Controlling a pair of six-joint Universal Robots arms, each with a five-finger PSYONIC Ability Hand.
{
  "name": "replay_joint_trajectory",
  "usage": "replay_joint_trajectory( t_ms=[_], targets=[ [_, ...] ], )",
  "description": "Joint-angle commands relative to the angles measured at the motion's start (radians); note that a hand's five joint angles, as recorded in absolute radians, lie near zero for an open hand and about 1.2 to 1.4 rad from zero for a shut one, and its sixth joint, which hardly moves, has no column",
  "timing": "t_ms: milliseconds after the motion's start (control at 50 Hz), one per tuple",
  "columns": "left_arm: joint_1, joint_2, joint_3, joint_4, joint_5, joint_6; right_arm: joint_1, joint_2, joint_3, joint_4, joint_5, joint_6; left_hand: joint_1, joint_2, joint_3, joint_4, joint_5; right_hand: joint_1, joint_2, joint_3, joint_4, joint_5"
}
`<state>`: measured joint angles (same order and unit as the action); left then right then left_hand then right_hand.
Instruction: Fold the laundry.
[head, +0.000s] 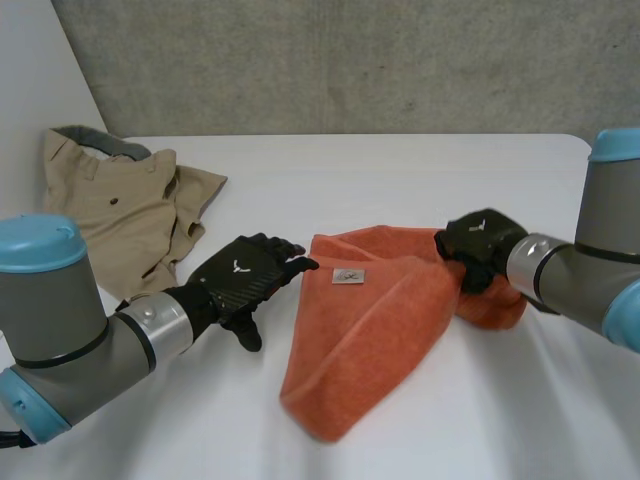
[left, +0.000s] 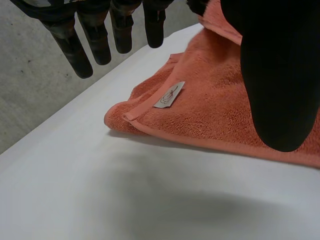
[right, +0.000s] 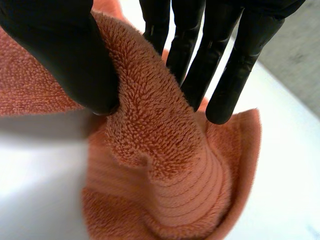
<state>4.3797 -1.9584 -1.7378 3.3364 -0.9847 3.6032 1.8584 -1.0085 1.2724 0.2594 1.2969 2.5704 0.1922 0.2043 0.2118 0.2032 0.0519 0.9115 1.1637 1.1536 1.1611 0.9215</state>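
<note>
An orange towel (head: 365, 330) lies folded over in the middle of the white table (head: 400, 170), a small grey label (head: 348, 276) on top. My right hand (head: 478, 245) is at the towel's right end, pinching a raised fold of towel (right: 150, 125) between thumb (right: 65, 55) and fingers (right: 235, 65). My left hand (head: 245, 278) hovers just left of the towel with fingers straight, holding nothing. In the left wrist view its fingertips (left: 80, 55) hang above the table near the towel's labelled corner (left: 125, 116).
Beige trousers (head: 120, 210) with a grey waistband lie crumpled at the table's far left. A concrete wall (head: 350, 60) rises behind the table. Bare tabletop stretches beyond and in front of the towel.
</note>
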Motion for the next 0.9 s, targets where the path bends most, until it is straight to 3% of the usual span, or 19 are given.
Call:
replay_joint_trajectory(
  t_ms=[20,100,280,400,620,900],
  targets=[
    [-0.017,-0.007,0.007,-0.003,0.004,0.002,0.011,-0.117,-0.028,-0.003,0.013,0.023,-0.018,-0.030,-0.037,-0.029,-0.052,0.485,0.233,0.243,0.235,0.300],
    [-0.028,-0.034,0.023,-0.003,0.014,0.008,0.022,-0.208,-0.034,-0.003,0.004,0.047,-0.018,-0.030,-0.037,-0.029,-0.052,0.485,0.233,0.243,0.235,0.300],
    [-0.060,-0.103,0.099,0.000,0.017,-0.018,0.042,-0.268,-0.068,0.023,0.005,0.062,-0.018,-0.030,-0.037,-0.029,-0.052,0.485,0.233,0.243,0.235,0.300],
    [-0.147,-0.146,0.168,0.043,0.000,-0.129,0.087,-0.269,-0.087,0.061,0.007,0.060,-0.017,-0.029,-0.036,-0.028,-0.051,0.485,0.233,0.243,0.235,0.300],
    [-0.229,-0.166,0.311,0.141,-0.164,-0.435,0.114,-0.298,-0.041,0.095,0.002,0.059,-0.005,-0.017,-0.025,-0.016,-0.039,0.485,0.233,0.243,0.235,0.300],
    [-0.270,-0.249,0.376,0.137,-0.250,-0.491,0.145,-0.314,0.007,0.092,-0.004,0.062,0.115,0.103,0.095,0.104,0.081,0.485,0.233,0.243,0.235,0.300]
  ],
)
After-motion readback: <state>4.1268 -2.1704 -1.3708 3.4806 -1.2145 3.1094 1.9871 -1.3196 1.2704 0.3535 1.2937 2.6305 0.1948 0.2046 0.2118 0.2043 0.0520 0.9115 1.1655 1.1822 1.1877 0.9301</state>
